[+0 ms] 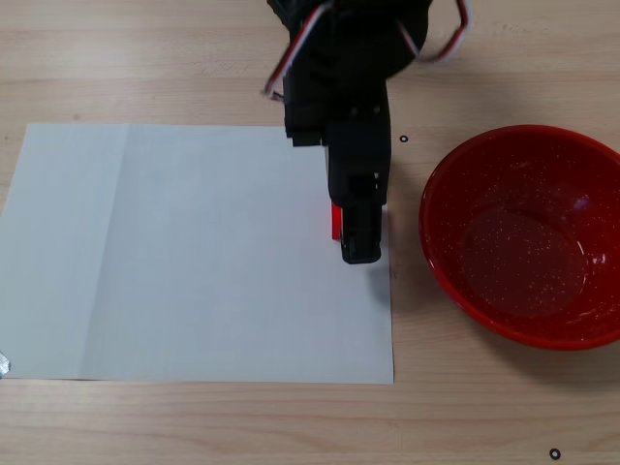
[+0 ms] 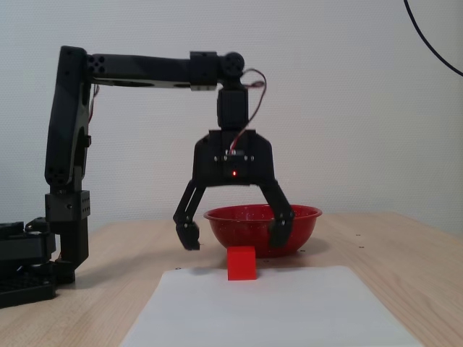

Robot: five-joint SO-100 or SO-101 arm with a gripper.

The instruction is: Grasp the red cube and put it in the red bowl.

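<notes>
Your gripper (image 2: 234, 237) hangs with jaws spread wide, above the red cube (image 2: 242, 262), which sits on the white paper (image 1: 194, 252) beside the red bowl (image 2: 304, 224). Lower straight down so the fingers straddle the cube evenly, then close only once both fingertips reach its sides.

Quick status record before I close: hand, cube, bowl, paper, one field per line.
hand: open, fingers spread wide, hanging above the red cube, not touching it
red cube: on the white paper sheet, near its right edge in the top-down fixed view, mostly hidden there by the arm
red bowl: empty, on the wooden table right of the paper
grasp: not yet made
</notes>
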